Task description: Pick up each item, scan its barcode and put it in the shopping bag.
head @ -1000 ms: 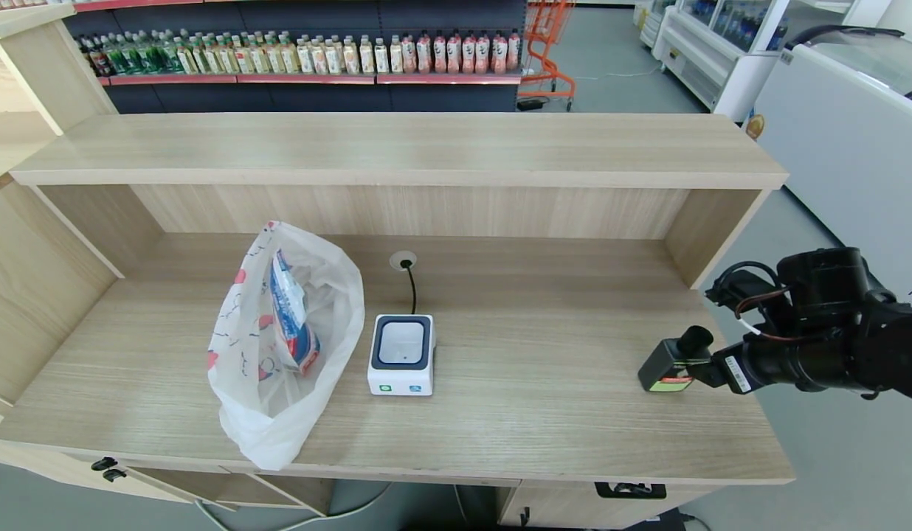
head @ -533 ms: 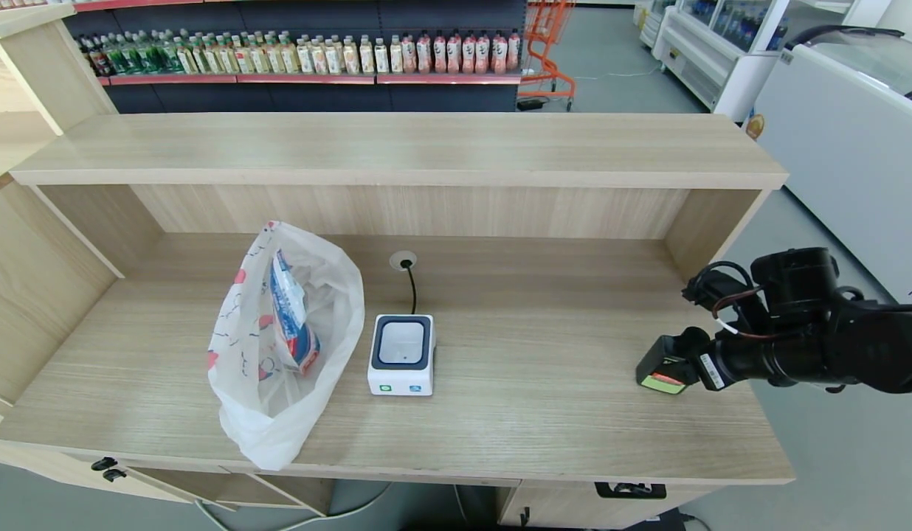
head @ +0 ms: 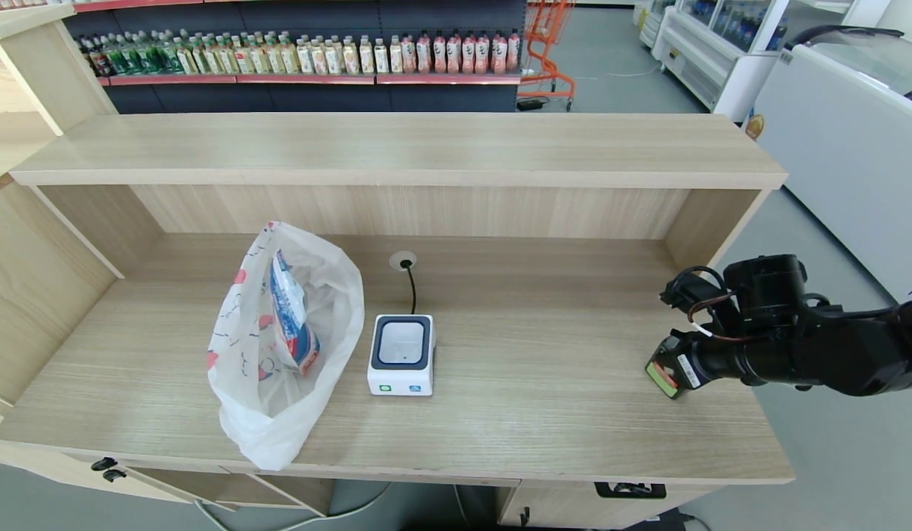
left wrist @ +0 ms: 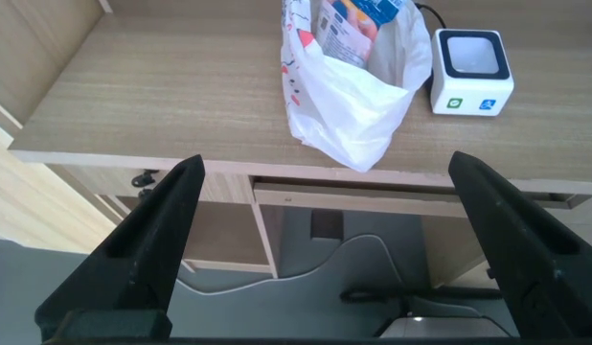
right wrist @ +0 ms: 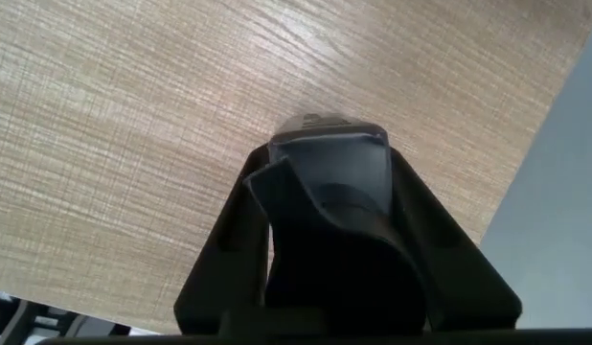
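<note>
In the right gripper: a small dark pack, clamped between the closed-in fingers and held low over the counter near its right end; whether it touches the wood I cannot tell.
Look of the pack: boxy and dark, with a green and red face turned down and toward the robot's left. It sits tilted in the grip, and no barcode can be made out.
Step in hand: the pack is only just being grasped, so the carry toward the scanner is still to come; scanning and bagging are not yet done.
Next move: likely a lift and a sweep to the robot's left, since the scanner stands well apart from the gripper. The pack then needs turning until its barcode faces the upward-facing window.
Beyond the scanner: the shopping bag stands just beside it, farther from the gripper, mouth open, with a blue and white packet inside.
Left gripper: spread wide, holding nothing, beyond the counter's front edge.
</note>
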Robot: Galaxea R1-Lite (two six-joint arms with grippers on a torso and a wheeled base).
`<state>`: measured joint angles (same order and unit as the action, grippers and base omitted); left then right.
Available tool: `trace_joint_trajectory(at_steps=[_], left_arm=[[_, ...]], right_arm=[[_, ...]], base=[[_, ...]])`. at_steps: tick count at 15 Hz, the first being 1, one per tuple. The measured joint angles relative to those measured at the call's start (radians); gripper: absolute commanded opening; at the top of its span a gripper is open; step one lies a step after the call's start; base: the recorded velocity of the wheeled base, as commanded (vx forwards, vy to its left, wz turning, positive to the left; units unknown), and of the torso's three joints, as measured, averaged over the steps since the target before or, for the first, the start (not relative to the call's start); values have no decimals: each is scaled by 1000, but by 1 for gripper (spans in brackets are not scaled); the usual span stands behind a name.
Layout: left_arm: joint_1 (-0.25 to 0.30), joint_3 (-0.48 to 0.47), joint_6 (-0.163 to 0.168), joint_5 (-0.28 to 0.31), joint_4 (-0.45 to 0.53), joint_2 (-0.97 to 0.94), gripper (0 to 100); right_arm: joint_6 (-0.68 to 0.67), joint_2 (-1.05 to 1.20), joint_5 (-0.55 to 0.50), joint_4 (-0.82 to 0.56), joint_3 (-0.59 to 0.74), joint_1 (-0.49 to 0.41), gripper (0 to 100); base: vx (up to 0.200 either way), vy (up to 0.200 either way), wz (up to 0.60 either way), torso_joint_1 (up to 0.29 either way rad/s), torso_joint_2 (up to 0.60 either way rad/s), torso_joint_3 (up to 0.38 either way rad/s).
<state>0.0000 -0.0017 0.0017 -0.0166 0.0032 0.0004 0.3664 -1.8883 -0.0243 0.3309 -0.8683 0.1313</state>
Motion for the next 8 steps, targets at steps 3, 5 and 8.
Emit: trace_joint_trajectory(at_steps=[3,5,8], left_arm=[[0,0,0,0,0,0,100],[0,0,0,0,0,0,100],[0,0,0,0,0,0,100]], right_arm=[[-1,4,-1,-2,4,5,0],[4,33,0,-11,13,7,0],[14,98,-6,-6,53,6,0]], base=[[0,0,0,0,0,0],[0,0,0,0,0,0],[0,0,0,0,0,0]])
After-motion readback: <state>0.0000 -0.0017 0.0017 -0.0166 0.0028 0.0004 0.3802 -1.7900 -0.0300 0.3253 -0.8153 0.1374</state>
